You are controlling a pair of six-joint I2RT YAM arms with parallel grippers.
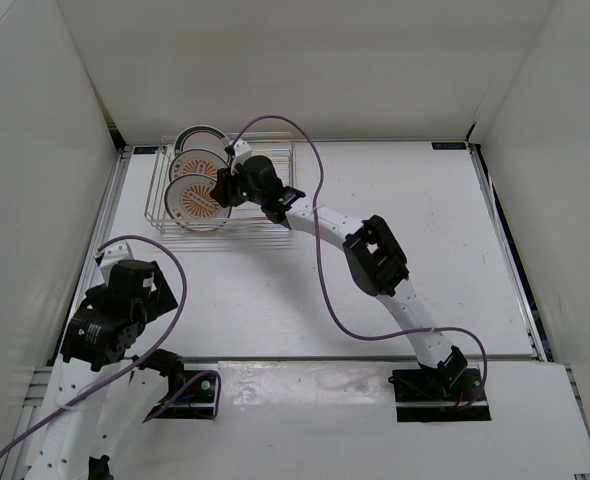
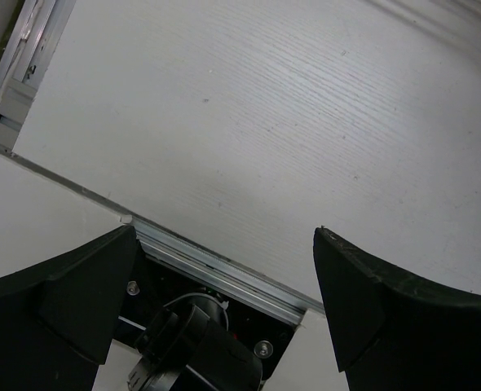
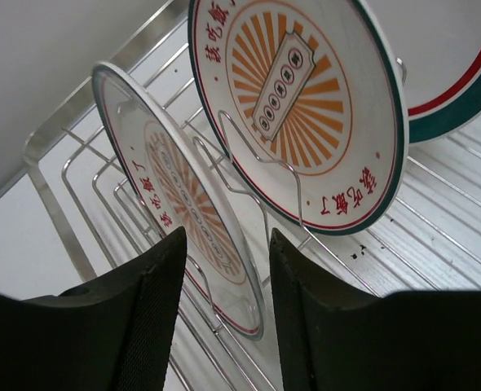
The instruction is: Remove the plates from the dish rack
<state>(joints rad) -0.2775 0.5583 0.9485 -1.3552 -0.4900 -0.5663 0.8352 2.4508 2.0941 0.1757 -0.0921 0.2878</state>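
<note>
My right hand [image 3: 227,244] straddles the rim of the nearest sunburst plate [image 3: 167,187], narrowly parted, not yet pinching; the dish rack [image 3: 59,213] props it upright.

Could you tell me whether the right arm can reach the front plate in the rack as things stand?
Probably yes: the right gripper is open, its fingers either side of the front plate's rim, with nothing else between them.
</note>
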